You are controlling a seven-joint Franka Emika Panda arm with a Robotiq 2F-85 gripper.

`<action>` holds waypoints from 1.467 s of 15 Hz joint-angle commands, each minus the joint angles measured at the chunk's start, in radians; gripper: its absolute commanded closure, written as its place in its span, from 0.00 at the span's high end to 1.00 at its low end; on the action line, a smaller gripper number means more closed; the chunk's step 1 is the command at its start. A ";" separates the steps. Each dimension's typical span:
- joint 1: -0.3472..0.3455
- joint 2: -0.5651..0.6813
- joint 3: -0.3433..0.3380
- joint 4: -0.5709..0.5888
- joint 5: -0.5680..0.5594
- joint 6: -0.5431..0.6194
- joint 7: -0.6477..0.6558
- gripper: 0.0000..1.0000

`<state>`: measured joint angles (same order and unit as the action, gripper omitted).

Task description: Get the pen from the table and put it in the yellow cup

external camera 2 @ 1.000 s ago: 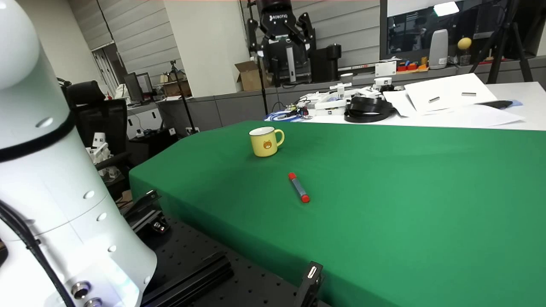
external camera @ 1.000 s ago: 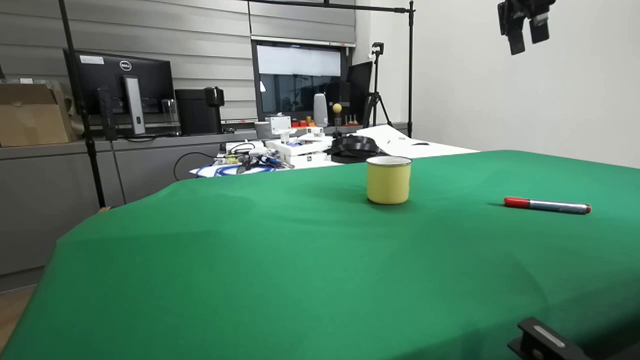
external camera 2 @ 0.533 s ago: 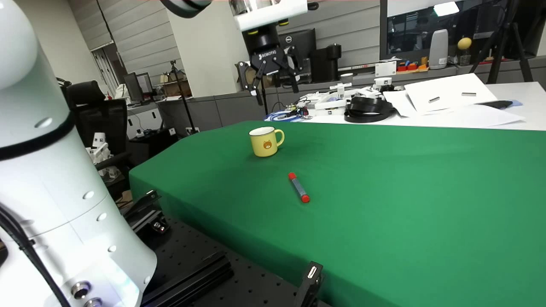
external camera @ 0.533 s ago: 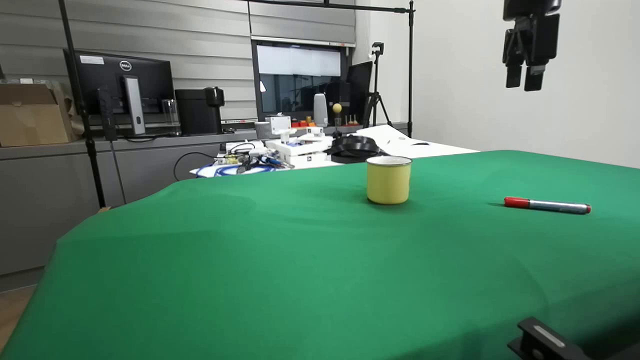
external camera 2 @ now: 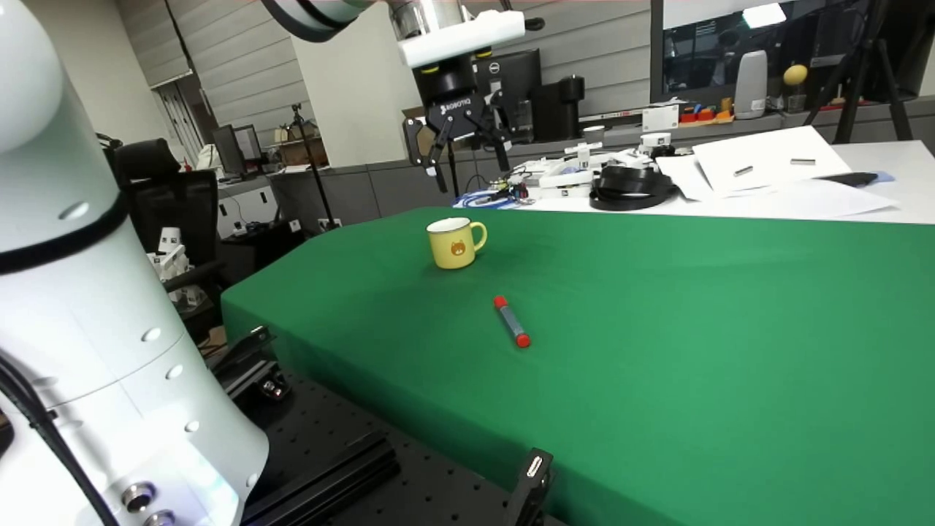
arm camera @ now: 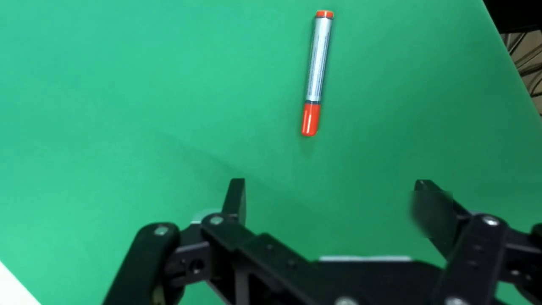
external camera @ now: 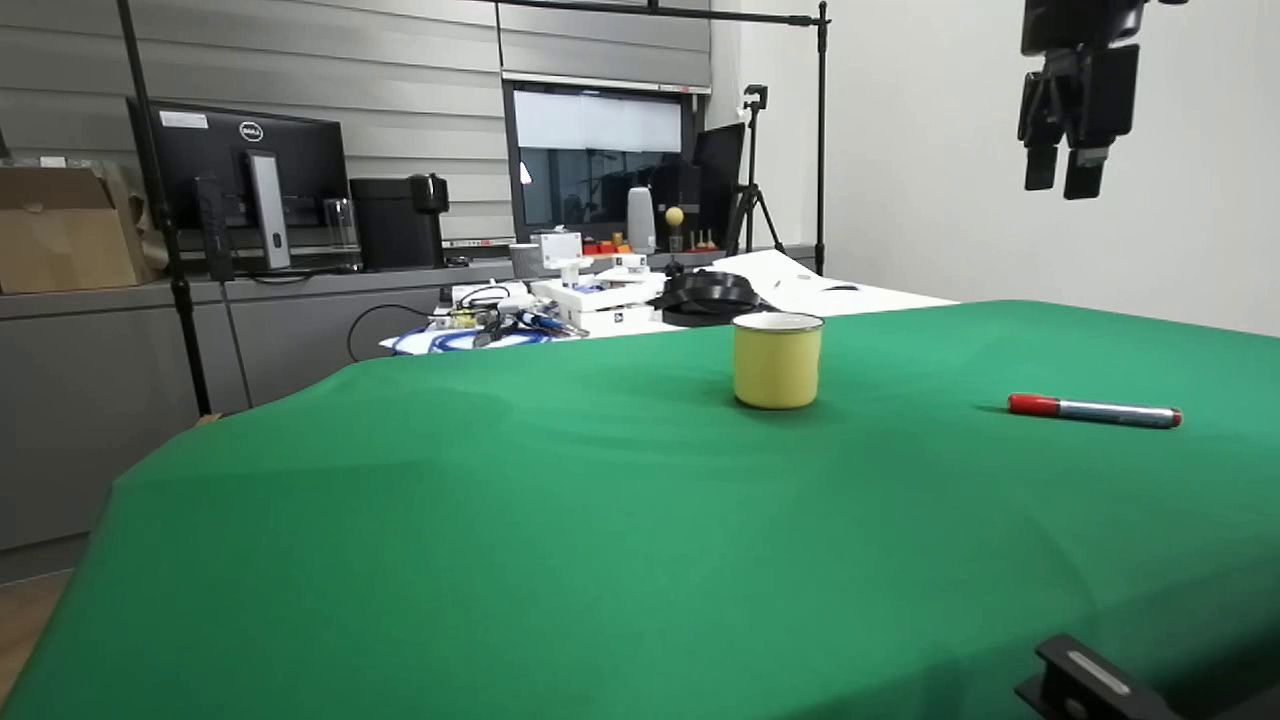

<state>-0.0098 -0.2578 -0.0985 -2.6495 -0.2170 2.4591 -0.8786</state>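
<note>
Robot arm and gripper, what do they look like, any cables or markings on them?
The arm is smooth, rounded and white, with a black band and a black cable running down its lower part. A white bar crosses above the gripper, which is black with jointed fingers, silvery screw heads and white ROBOTIQ lettering.

Wrist view: close behind tool (arm camera: 330,185), facing down.
Both exterior views: farther from tool, looking across table (external camera 2: 694,329); cup (external camera 2: 448,247) shared.

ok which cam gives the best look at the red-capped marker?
Wrist view: it shows the red-capped marker whole, largest and from above. Both exterior views show it whole too, but smaller and from lower angles.
</note>
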 commanded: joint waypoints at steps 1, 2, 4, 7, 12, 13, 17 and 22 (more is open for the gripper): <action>-0.005 0.039 -0.012 0.006 -0.006 0.045 -0.012 1.00; -0.010 0.066 -0.018 0.012 -0.005 0.067 -0.015 1.00; -0.019 0.123 -0.034 0.021 0.001 0.129 -0.037 1.00; -0.036 0.231 -0.058 0.039 0.025 0.213 -0.118 1.00; -0.091 0.395 -0.039 0.080 0.134 0.285 -0.205 1.00; -0.103 0.422 -0.029 0.088 0.156 0.290 -0.210 1.00; -0.133 0.484 0.004 0.111 0.155 0.298 -0.186 1.00; -0.141 0.509 0.027 0.104 0.130 0.316 -0.164 1.00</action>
<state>-0.1330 0.2325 -0.0939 -2.5533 -0.0759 2.7555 -1.0671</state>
